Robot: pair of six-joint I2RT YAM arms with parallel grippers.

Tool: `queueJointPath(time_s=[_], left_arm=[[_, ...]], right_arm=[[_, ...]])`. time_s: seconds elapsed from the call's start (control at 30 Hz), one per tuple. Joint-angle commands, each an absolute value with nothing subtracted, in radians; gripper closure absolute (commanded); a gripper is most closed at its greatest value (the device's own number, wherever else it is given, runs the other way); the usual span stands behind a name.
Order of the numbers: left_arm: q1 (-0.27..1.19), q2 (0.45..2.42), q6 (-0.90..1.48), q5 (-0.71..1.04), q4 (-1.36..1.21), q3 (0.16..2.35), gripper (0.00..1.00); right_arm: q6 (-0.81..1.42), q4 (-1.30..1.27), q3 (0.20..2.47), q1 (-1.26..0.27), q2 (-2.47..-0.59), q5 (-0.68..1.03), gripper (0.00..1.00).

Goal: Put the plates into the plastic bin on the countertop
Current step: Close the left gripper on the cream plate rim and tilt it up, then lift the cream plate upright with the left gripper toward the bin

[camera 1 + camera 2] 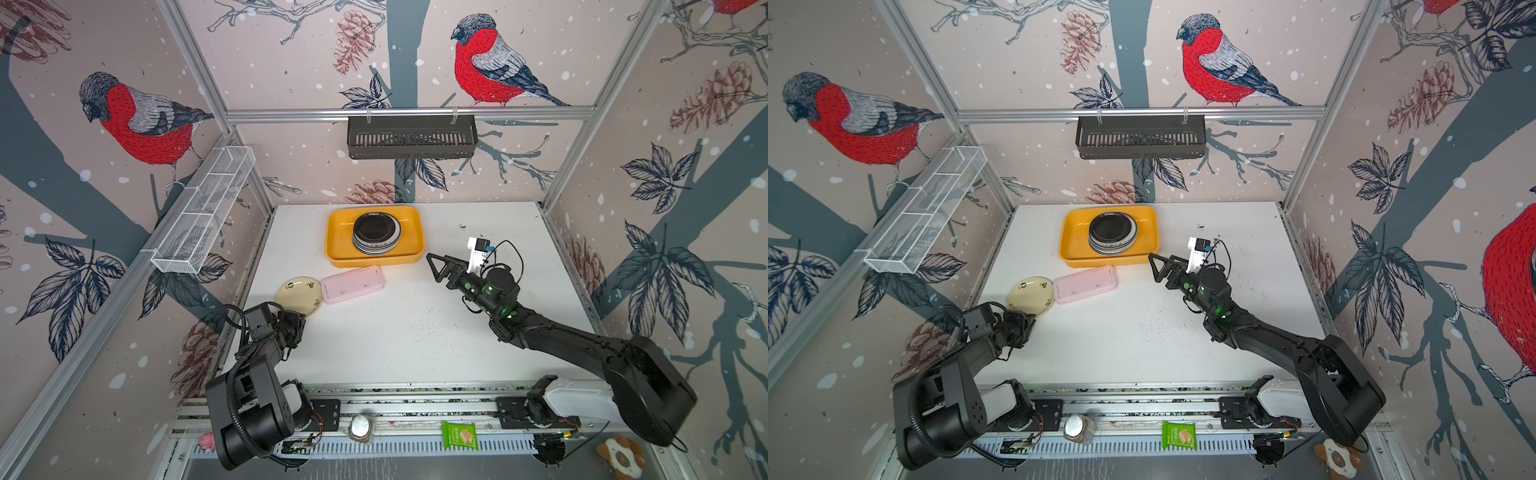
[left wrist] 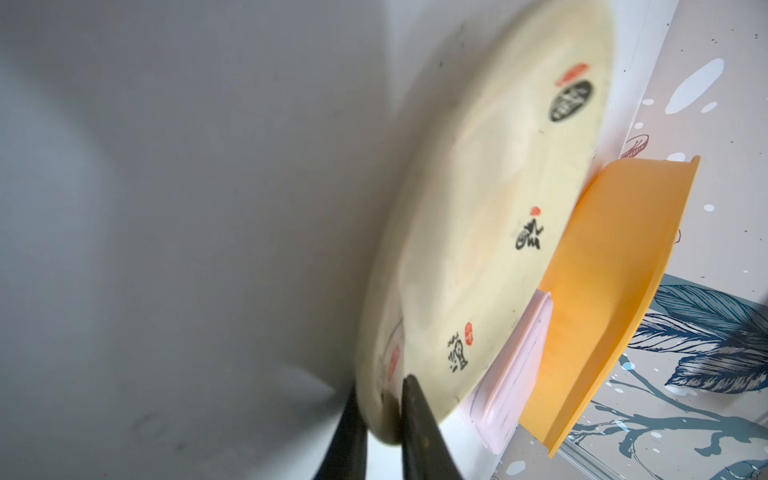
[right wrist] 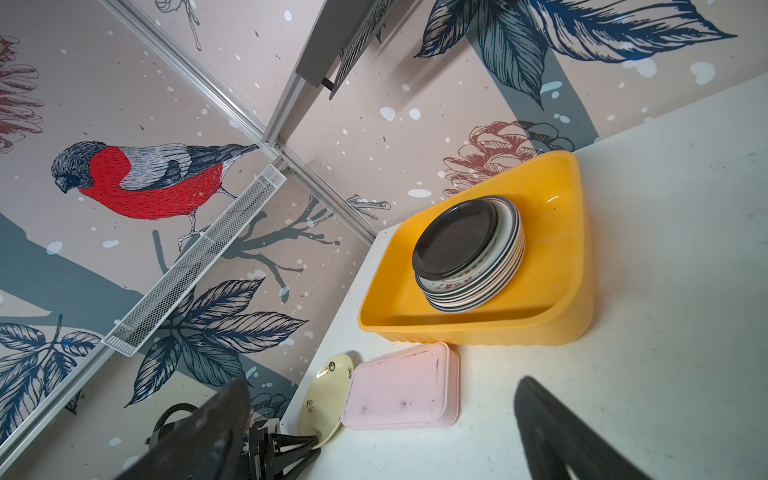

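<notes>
One round cream plate [image 1: 298,295] is waiting at the counter's [image 1: 395,345] left edge, left jaws gripping its rim, right jaws gaping empty; other plates [image 1: 376,232] are sitting stacked in the yellow-orange plastic bin [image 1: 338,245].

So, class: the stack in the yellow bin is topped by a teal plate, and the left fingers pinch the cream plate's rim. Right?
Not quite: the top plate in the yellow bin is black, not teal, as the right wrist view shows. The left fingers do pinch the cream plate at its rim.
</notes>
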State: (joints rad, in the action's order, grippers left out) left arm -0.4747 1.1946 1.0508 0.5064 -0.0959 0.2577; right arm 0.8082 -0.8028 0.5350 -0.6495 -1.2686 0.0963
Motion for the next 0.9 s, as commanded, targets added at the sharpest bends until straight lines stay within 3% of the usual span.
queueJointPath(time_s=[0.0,0.53,0.87], left_arm=[[-0.474,1.197,1.056,0.47,-0.025,0.25,0.89],[-0.517,1.091,1.074,0.467,-0.014,0.317,0.99],[-0.598,0.993,1.032,0.482,0.04,0.408,0.99]], right_arm=[[0.805,-0.816,0.544,-0.651,-1.274,0.087,0.0],[0.802,-0.788,0.541,-0.658,-1.258,0.076,0.0],[0.792,-0.763,0.552,-0.67,-1.224,0.054,0.0]])
